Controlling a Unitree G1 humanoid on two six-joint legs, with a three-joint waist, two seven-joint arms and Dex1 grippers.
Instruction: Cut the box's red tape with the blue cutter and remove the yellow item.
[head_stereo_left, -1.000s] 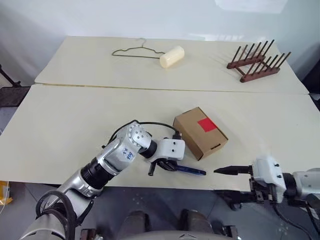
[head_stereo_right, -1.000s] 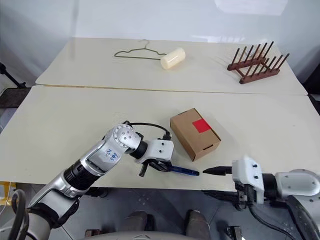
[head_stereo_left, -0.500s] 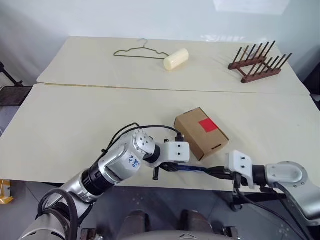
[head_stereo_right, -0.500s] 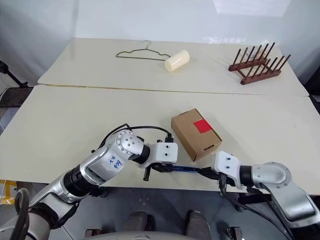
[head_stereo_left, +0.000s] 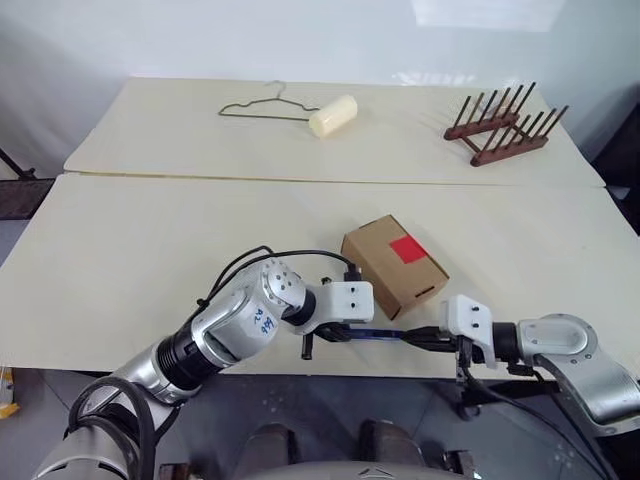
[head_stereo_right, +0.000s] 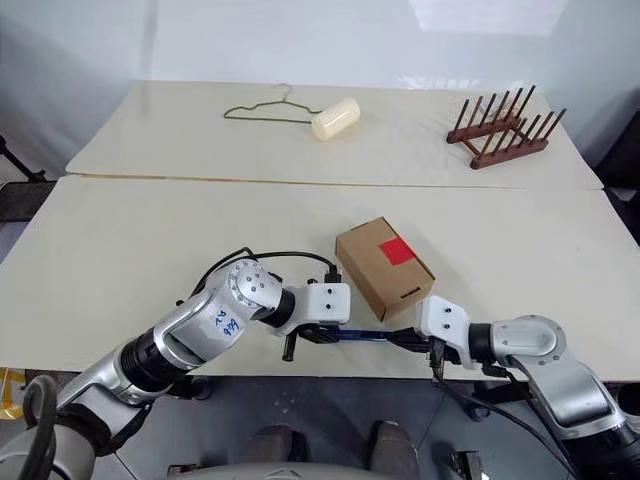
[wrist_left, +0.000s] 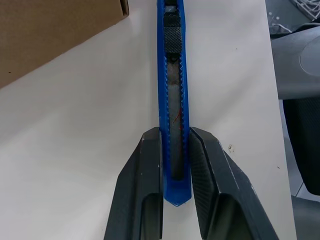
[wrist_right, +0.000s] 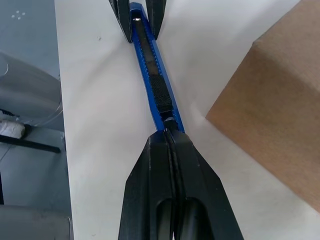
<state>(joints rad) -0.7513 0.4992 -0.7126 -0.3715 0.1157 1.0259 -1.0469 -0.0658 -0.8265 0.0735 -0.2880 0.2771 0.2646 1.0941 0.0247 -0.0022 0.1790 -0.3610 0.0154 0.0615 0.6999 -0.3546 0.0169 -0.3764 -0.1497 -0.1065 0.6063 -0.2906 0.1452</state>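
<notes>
The brown box (head_stereo_left: 393, 265) sits near the table's front edge, with the red tape (head_stereo_left: 406, 249) on its top. Just in front of it the blue cutter (head_stereo_left: 378, 337) lies along the edge. My left gripper (wrist_left: 175, 131) is shut on the cutter's (wrist_left: 172, 75) rear end. My right gripper (wrist_right: 167, 134) is shut, its fingertips meeting the cutter's (wrist_right: 155, 85) front tip. I cannot tell whether they pinch anything there. The yellow item is partly in view at the far left.
On the far table lie a wire hanger (head_stereo_left: 262, 107), a cream cylinder (head_stereo_left: 332, 115) and a wooden peg rack (head_stereo_left: 498, 128). A seam (head_stereo_left: 200, 178) joins the two tables. The cutter and both grippers are at the table's front edge.
My right gripper has come in from the right to the cutter's tip and closed. My left wrist has turned a little while still gripping the cutter. The camera has shifted slightly.
</notes>
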